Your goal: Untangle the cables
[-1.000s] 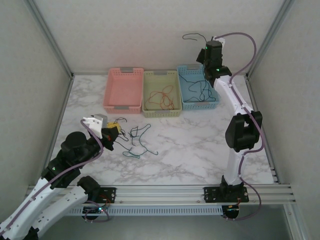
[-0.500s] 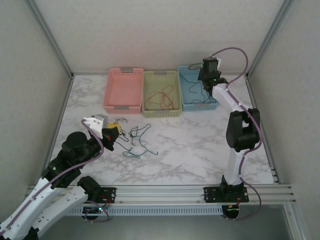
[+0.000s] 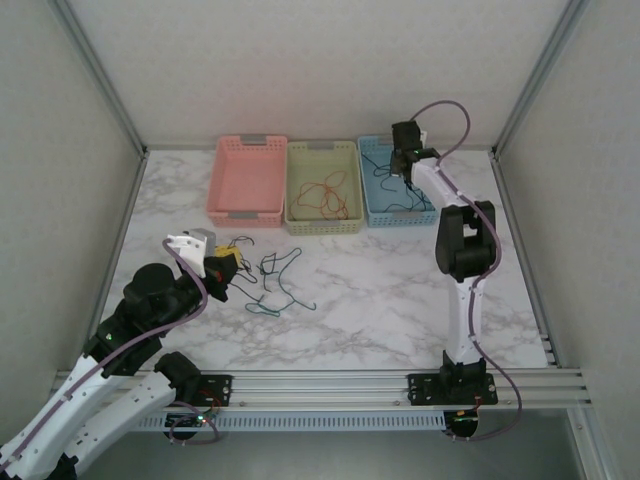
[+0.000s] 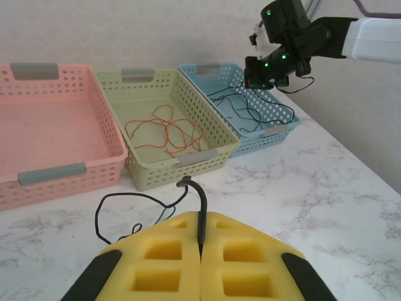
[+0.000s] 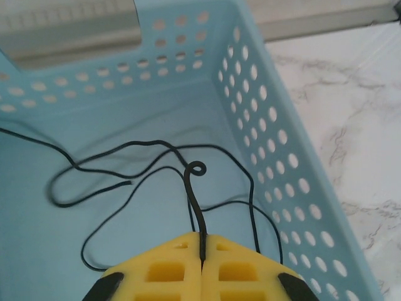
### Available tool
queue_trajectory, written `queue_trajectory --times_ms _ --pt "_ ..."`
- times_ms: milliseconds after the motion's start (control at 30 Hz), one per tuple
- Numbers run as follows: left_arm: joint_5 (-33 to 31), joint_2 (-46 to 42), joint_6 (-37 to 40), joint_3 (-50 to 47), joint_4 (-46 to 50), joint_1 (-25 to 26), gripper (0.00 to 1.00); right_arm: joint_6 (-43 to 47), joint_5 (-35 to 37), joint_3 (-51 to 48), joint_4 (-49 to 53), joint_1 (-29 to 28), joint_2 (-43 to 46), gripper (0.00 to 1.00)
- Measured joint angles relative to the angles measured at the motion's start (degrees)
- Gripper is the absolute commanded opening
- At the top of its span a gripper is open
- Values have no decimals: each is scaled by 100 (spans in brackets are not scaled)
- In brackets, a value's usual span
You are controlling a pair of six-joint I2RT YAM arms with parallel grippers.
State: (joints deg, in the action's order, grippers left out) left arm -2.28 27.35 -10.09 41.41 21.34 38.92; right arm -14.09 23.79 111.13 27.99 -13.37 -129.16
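A sorting step is in hand. The right end effector [image 5: 202,241], at the bottom centre of its wrist view, is closed on a thin black cable [image 5: 193,204] held low inside the light-blue perforated plastic basket [image 5: 276,125]. Releasing it there is judged to be called for next. The left end effector [image 4: 202,233] is clamped on another thin black cable [image 4: 201,213] above the white marbled surface [image 3: 400,290], where the remaining green and black tangle [image 3: 270,288] lies at centre left.

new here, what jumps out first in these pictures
Along the table's far edge sit a pink basket, a green basket with red cables and a blue basket. The right jaws pinch a black cable over it; the left jaws pinch a second black cable by the loose tangle.
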Motion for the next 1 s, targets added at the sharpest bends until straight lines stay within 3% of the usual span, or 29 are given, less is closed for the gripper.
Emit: queue_trajectory --times_ms 567,667,767,833,1000 --pt "-2 0 0 0 0 0 0 114 -297 1429 1108 4 -951 1" --pt "-2 0 0 0 0 0 0 140 -448 1633 1215 4 -949 16" --pt "-2 0 0 0 0 0 0 151 -638 1878 1340 4 -933 43" --pt "-2 0 0 0 0 0 0 151 -776 1952 1397 4 -857 54" --pt "-2 0 0 0 0 0 0 92 -1045 2068 1576 4 -599 59"
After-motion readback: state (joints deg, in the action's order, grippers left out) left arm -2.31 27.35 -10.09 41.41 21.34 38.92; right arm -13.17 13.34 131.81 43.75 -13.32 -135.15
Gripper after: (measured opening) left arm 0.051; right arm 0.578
